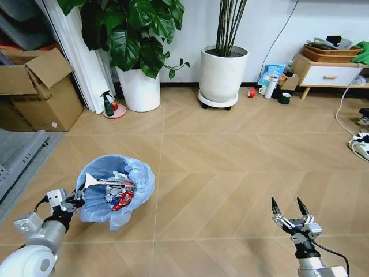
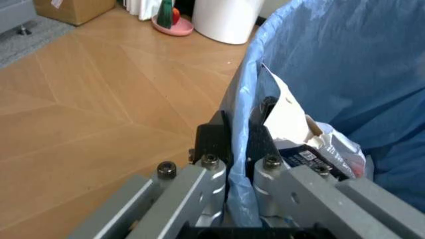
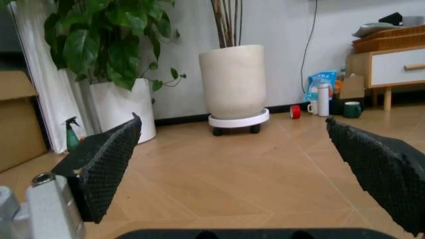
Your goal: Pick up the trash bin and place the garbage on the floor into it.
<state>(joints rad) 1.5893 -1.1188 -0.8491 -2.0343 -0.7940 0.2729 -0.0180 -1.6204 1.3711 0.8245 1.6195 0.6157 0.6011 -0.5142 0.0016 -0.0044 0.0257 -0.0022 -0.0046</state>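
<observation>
Nearest the robot, the left gripper [image 1: 76,198] has its fingers [image 2: 214,139] pinched narrow on the near rim of the trash bin [image 1: 115,190], one finger outside the wall and the other inside, with the light-blue bag liner trapped between them, as the left wrist view shows. The bin hangs from that single rim grip low on the robot's left, tilted so its mouth faces up and toward the head camera; whether its base touches the floor [image 1: 219,167] cannot be told.

The right gripper [image 1: 293,215] hovers low on the robot's right with its fingers [image 3: 109,159] spread wide and nothing between them, well apart from the bin. The bin lies directly to the right gripper's left, across bare tiles, and the stretch of floor between and ahead of the two arms carries no litter that can be made out. So any further drop would turn on bringing the free right arm across to the bin's open mouth.

The bin itself is small and round, its crinkly blue liner ballooning over the rim. Inside lies the garbage [image 1: 118,193]: a torn white paper piece, a red crumpled wrapper and a dark printed packet, piled together against the near side. By that look the collecting seems largely done.

Farther off stand two white plant pots [image 1: 222,75] against the wall.
</observation>
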